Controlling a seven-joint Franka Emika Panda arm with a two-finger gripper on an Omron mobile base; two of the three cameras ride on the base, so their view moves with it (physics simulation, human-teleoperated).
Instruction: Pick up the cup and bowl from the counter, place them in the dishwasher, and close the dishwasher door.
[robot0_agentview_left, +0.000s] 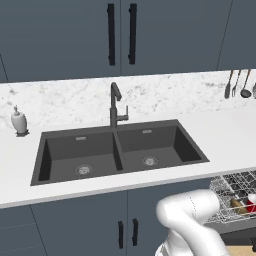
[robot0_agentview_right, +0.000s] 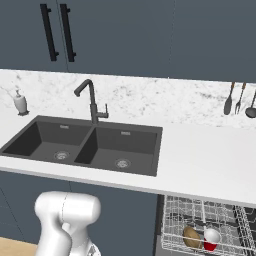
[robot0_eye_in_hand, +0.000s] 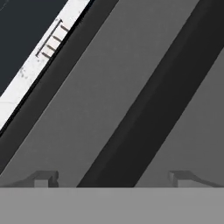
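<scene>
Cup (robot0_agentview_right: 211, 240), bowl (robot0_agentview_right: 191, 237) in dishwasher (robot0_agentview_right: 200, 220) rack

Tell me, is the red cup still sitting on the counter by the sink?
No, the red cup sits in the dishwasher's wire rack beside the tan-brown bowl, below the counter.

Sink basins: two, side by side in the table (robot0_agentview_right: 200, 160), one drain each
Faucets: one (robot0_agentview_left: 115, 106)
Soap bottles: one (robot0_agentview_left: 19, 120)
Hanging utensils: three in the right base view (robot0_agentview_right: 240, 98)
Cups: one, red (robot0_agentview_right: 211, 239)
Bowls: one, tan-brown (robot0_agentview_right: 191, 237)
Wire racks: one (robot0_agentview_right: 175, 227)
Upper cabinet handles: two (robot0_agentview_left: 121, 34)
Lower cabinet handles: two (robot0_agentview_left: 127, 233)
</scene>
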